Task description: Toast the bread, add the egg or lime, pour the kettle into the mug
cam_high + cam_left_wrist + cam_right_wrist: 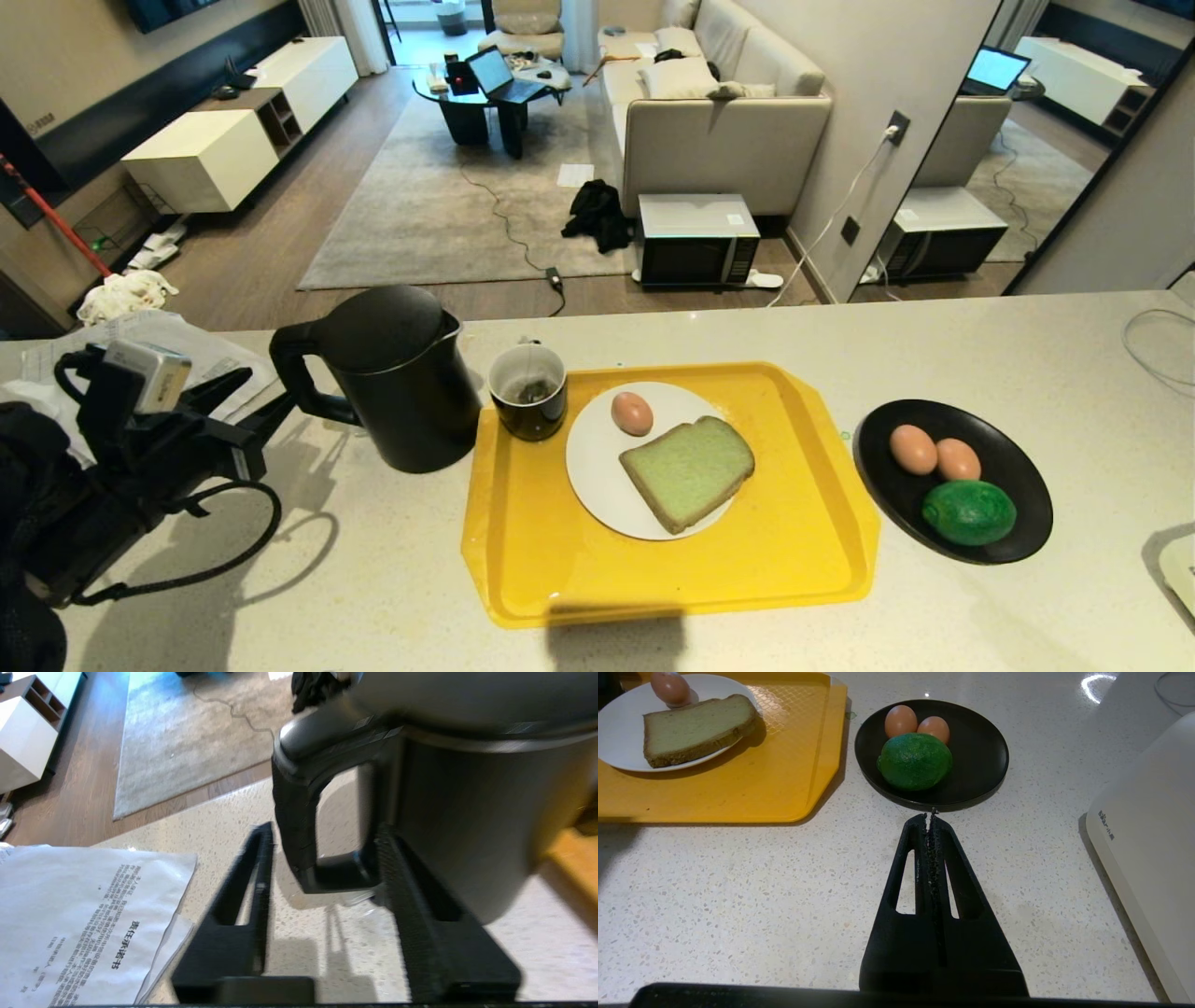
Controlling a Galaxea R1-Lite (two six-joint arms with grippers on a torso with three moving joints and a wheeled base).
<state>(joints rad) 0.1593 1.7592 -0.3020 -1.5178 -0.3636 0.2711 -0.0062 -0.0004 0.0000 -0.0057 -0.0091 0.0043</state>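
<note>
Parked low over bare counter, right gripper clamped on nothing, just short of black plate with lime. Farther left, left gripper parted just short of kettle handle, not yet gripping it. Beyond, mug on tray corner beside kettle; bread and egg on white plate.

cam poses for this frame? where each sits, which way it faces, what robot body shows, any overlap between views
Head: high, looking down over the counter toward the living room; left gripper at left.
Left wrist: behind the fingers, facing the kettle handle beyond them.
Right wrist: low over the counter, right gripper shut, facing the black plate with the lime.
Shared: head and right wrist both show the bread.
</note>
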